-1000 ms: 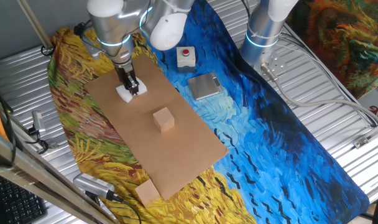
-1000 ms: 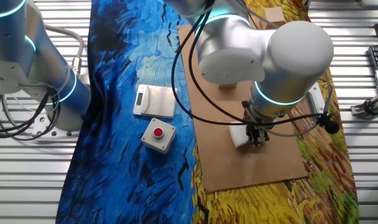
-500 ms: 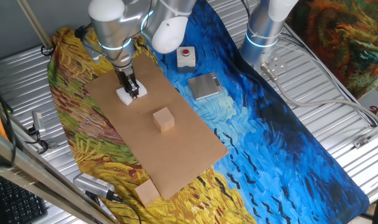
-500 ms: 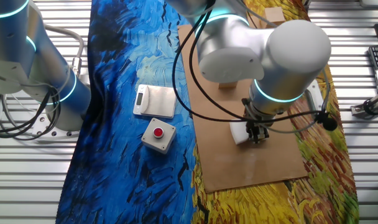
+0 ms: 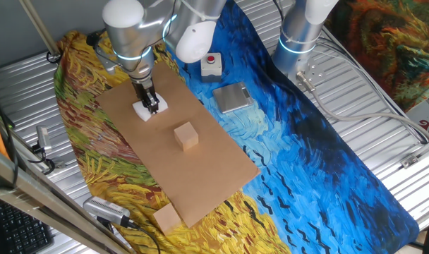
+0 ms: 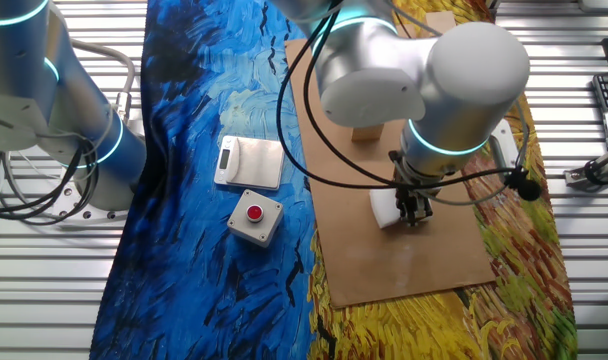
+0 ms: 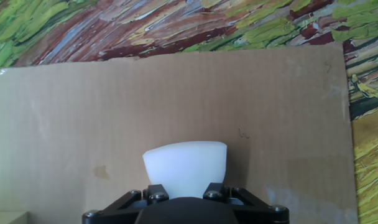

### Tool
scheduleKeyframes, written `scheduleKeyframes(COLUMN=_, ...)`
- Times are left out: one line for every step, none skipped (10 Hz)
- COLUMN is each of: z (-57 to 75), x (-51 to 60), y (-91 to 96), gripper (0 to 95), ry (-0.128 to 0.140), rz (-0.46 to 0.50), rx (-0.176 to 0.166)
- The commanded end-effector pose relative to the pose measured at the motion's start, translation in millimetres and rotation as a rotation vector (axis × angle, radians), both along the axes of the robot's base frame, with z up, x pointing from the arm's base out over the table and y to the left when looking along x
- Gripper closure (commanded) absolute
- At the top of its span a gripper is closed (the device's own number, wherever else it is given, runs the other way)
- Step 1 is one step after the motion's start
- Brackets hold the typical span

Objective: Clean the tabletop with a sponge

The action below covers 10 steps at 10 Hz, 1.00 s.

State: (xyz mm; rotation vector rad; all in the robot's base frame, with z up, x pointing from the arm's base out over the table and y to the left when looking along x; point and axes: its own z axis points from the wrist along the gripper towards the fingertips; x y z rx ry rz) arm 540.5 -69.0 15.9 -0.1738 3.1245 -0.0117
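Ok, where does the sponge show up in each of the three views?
One fixed view: sponge upper left, on the board's far end, under the gripper.
Other fixed view: sponge right of centre, on the board, at the jaws.
Hand view: sponge bottom centre, sticking out above the gripper housing.
Shared landmark: the brown board, under the sponge in all three.

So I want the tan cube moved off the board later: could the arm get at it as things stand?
Probably not yet: the gripper is shut on the sponge. The way to the tan cube looks free across bare board, once it lets go.
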Motion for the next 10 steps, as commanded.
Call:
scheduleKeyframes(z=1.5, x=-1.0, y=0.6, gripper=57.0, ry=0.002, rz=0.0, rx=0.006)
scheduleKeyframes(z=1.5, x=-1.0, y=0.8, gripper=57.0, ry=-0.001, rz=0.001, rx=0.007)
scheduleKeyframes(z=1.1, x=-0.9, y=1.7, gripper=57.0, ry=-0.001, rz=-0.002, rx=0.009)
scheduleKeyframes(z=0.1, x=-0.8, y=3.9, gripper=57.0, ry=-0.003, rz=-0.004, rx=0.009)
scheduleKeyframes(z=-0.3, x=-0.6, y=6.0, gripper=57.0, ry=-0.004, rz=-0.006, rx=0.008)
scheduleKeyframes(z=-0.3, x=-0.5, y=7.3, gripper=57.0, ry=-0.004, rz=-0.005, rx=-0.002)
scheduleKeyframes(z=1.1, x=-0.5, y=8.4, gripper=57.0, ry=-0.003, rz=-0.004, rx=-0.002)
scheduleKeyframes(z=3.2, x=-0.6, y=8.7, gripper=57.0, ry=-0.002, rz=-0.005, rx=-0.001)
scheduleKeyframes(z=3.0, x=-0.5, y=9.5, gripper=57.0, ry=-0.002, rz=-0.008, rx=0.004)
scheduleKeyframes(z=2.5, x=-0.4, y=10.8, gripper=57.0, ry=-0.004, rz=-0.01, rx=0.005)
